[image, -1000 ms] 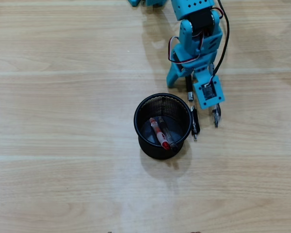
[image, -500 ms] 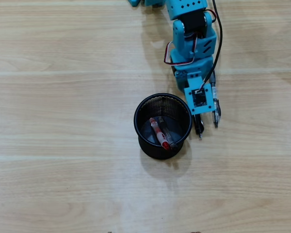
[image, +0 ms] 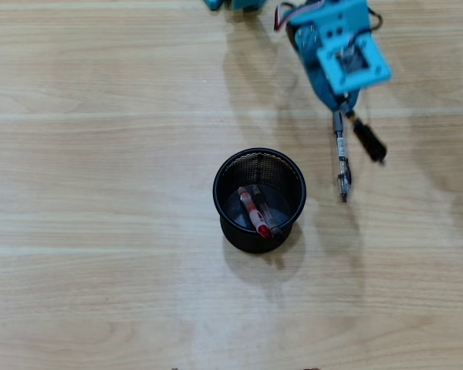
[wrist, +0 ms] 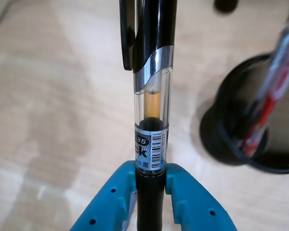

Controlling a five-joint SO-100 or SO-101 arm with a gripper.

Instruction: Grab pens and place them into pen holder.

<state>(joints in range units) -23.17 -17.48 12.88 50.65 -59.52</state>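
A black mesh pen holder stands mid-table with a red pen and a dark pen inside; it also shows at the right of the wrist view. My blue gripper is up and right of the holder, shut on a clear-barrelled black pen that points down the overhead view. In the wrist view the blue fingers clamp the pen near its grip end, above the table. Another black pen lies just left of the held one.
The light wooden table spreads all around. The arm's base sits at the top edge of the overhead view. A dark round object is at the top edge of the wrist view.
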